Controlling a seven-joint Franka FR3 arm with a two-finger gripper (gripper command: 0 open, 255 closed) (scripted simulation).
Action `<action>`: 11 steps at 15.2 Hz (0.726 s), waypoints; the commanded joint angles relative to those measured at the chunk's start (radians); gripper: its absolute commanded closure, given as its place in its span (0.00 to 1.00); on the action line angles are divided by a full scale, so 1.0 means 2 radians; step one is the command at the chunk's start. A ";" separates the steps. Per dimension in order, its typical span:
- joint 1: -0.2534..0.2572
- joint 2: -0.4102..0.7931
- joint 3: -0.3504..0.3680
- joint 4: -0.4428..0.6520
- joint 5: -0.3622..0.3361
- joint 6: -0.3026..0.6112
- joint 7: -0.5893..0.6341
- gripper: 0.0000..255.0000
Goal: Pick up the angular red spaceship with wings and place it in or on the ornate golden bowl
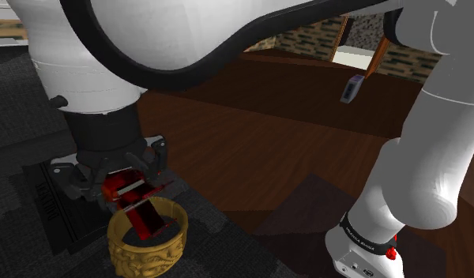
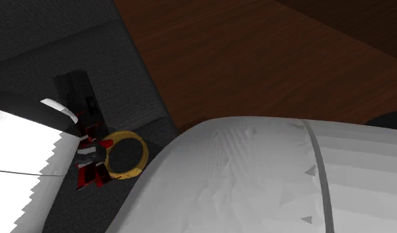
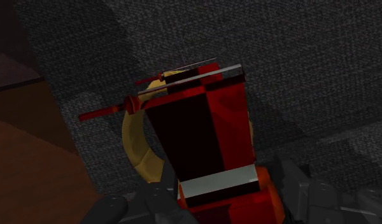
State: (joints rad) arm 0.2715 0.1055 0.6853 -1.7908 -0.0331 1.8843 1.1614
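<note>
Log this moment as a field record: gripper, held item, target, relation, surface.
gripper: black two-finger gripper, shut on the spaceship
held item: angular red-and-black winged spaceship, tilted
target: ornate golden bowl, upright
relation: spaceship hangs over the bowl's opening; contact cannot be told
surface: dark grey textured surface under the bowl

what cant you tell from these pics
- Shoulder view: whether the angular red and black winged spaceship touches the ornate golden bowl; it covers the bowl's inside.
- Wrist view: most of the bowl, behind the spaceship.
- Shoulder view: the small grey object far off, too small to name.
</note>
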 commanded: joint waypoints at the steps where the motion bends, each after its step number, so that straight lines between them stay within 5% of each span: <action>1: 0.001 0.004 0.000 -0.011 -0.003 0.014 0.003 1.00; 11: 0.004 0.020 -0.002 -0.056 -0.015 0.071 0.010 1.00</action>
State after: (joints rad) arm 0.2779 0.1418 0.6824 -1.8991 -0.0599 2.0204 1.1789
